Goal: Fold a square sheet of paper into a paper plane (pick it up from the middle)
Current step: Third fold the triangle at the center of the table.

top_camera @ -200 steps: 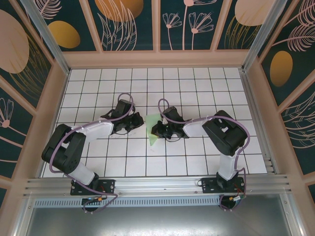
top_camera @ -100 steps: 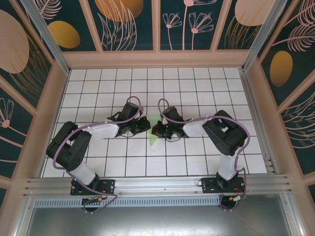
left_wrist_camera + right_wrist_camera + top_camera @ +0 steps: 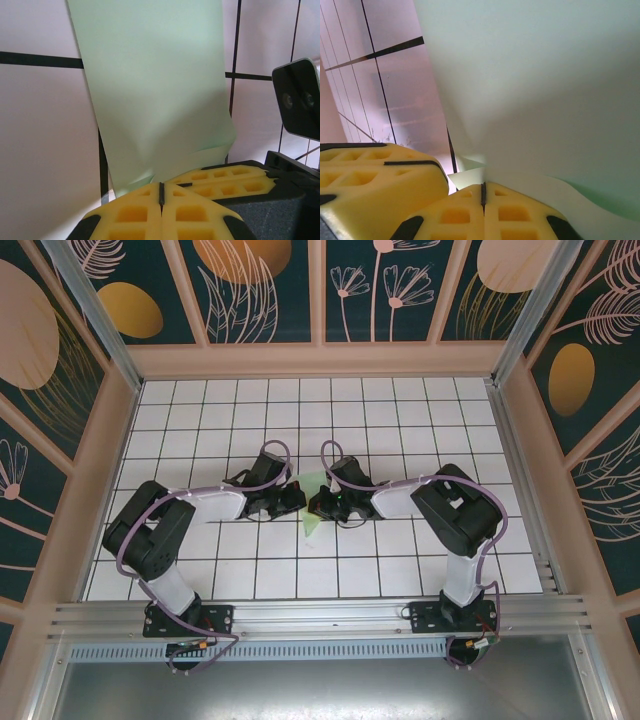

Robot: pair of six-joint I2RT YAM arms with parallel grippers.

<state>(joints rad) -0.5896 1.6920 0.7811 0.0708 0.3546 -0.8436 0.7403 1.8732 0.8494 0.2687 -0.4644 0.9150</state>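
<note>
Top external view, left to right across mid-frame: the left gripper (image 3: 293, 498), the sheet of paper (image 3: 312, 521) and the right gripper (image 3: 320, 504), all on the white gridded counter (image 3: 400, 410). The two grippers point at each other from either side, tips close together, with the sheet between and partly under them. The sheet's long axis runs up and down the frame, crosswise to both arms, and a pale green tip reaches toward the lower edge. Neither arm is nearer; both are at the sheet.

Left wrist view: the left gripper (image 3: 161, 192), at bottom centre, has its yellow pads pressed together with no gap. The sheet (image 3: 155, 90) stretches from their tips toward the top of the frame, covering the grid lines, its lower right corner slightly lifted. The right gripper's pads sit just to the right, at the same edge.

Right wrist view: the right gripper (image 3: 483, 197), at bottom centre, is likewise closed. The sheet (image 3: 545, 90) rises from its tips toward the upper right and curls over the right-hand pad. Whether either pair nips a layer or merely presses on it cannot be told. The coming move probably depends on the sheet's long axis lying straight ahead of both tips.
</note>
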